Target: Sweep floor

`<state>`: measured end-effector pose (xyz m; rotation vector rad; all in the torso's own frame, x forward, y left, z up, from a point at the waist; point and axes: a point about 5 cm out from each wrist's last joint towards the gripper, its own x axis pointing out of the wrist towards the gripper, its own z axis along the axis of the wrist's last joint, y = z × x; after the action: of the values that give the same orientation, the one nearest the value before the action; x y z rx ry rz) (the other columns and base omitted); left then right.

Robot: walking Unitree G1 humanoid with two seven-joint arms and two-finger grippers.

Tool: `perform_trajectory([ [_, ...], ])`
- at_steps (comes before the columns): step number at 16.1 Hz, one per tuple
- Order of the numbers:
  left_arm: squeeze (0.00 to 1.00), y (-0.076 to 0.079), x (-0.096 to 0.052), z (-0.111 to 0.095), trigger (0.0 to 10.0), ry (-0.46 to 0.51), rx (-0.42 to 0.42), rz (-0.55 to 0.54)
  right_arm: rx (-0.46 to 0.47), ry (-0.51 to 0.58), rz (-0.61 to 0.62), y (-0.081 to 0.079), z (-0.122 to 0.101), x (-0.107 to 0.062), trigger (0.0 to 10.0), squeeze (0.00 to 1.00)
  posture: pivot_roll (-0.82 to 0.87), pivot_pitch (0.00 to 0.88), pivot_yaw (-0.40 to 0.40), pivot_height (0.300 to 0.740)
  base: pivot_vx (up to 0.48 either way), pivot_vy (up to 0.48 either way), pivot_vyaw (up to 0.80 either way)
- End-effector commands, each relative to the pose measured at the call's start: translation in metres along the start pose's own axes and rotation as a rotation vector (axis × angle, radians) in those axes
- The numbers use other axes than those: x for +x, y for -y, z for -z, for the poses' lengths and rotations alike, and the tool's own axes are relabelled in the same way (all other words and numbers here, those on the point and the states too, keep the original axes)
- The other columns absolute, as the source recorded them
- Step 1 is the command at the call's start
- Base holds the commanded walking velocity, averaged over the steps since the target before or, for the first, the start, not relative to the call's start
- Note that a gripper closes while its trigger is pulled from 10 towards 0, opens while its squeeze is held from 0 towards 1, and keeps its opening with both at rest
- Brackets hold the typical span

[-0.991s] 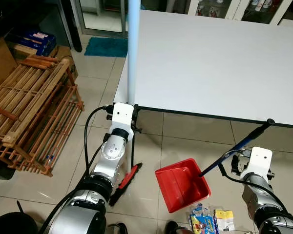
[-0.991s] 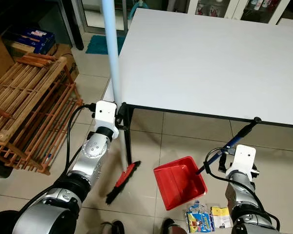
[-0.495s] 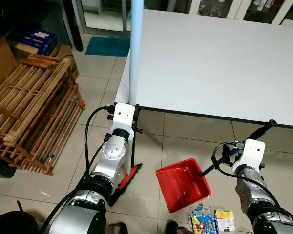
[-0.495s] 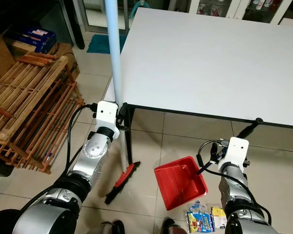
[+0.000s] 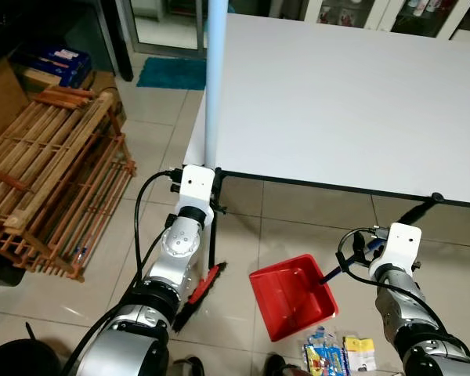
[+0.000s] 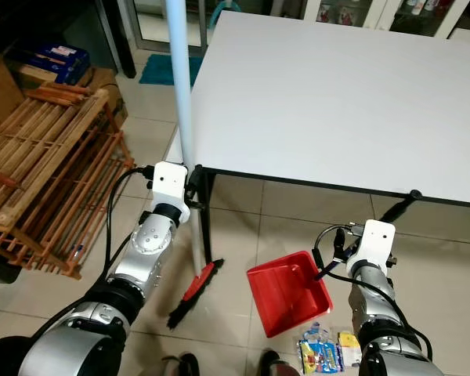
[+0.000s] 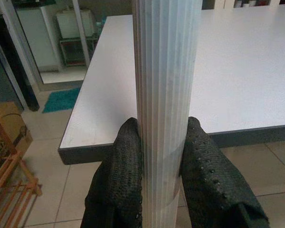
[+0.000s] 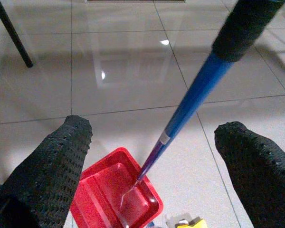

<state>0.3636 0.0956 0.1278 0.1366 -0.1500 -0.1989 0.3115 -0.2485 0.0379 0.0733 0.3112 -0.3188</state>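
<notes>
My left gripper (image 7: 164,130) is shut on the pale blue ribbed broom pole (image 5: 213,86), just beside the table corner. The pole runs down to the red and black broom head (image 5: 199,293) resting on the tiles. A red dustpan (image 5: 290,296) sits on the floor to the right of it, its blue handle (image 8: 190,102) slanting up to a black grip. My right gripper (image 8: 155,128) is open, fingers spread wide on either side of that handle without touching it. Colourful wrappers (image 5: 330,357) lie on the floor just in front of the dustpan.
A large white table (image 5: 345,94) on black legs fills the space ahead. A wooden slatted rack (image 5: 51,176) leans at the left, with cardboard boxes (image 5: 55,66) and a teal mat (image 5: 171,74) beyond it. Bare tiles (image 5: 313,215) lie under the table's edge.
My right wrist has moved up and leftward towards the dustpan handle. The dustpan, the broom and my left arm have stayed in place.
</notes>
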Motion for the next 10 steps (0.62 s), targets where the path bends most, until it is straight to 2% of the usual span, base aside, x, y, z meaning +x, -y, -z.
perform_trajectory([
  [1,0.00,0.0046,0.0049,-0.0117,10.0,0.049,0.006,0.010,-0.003,0.011,-0.002,0.0022,-0.0016,0.0000,10.0,0.00,0.05,0.189,-0.024,0.740,0.000,-0.304,0.00],
  [10,0.00,0.0041,0.0056,-0.0123,10.0,0.049,0.005,0.005,-0.001,0.019,-0.027,-0.0018,-0.0022,0.0000,10.0,0.00,0.05,0.189,-0.025,0.740,0.000,-0.300,0.00],
])
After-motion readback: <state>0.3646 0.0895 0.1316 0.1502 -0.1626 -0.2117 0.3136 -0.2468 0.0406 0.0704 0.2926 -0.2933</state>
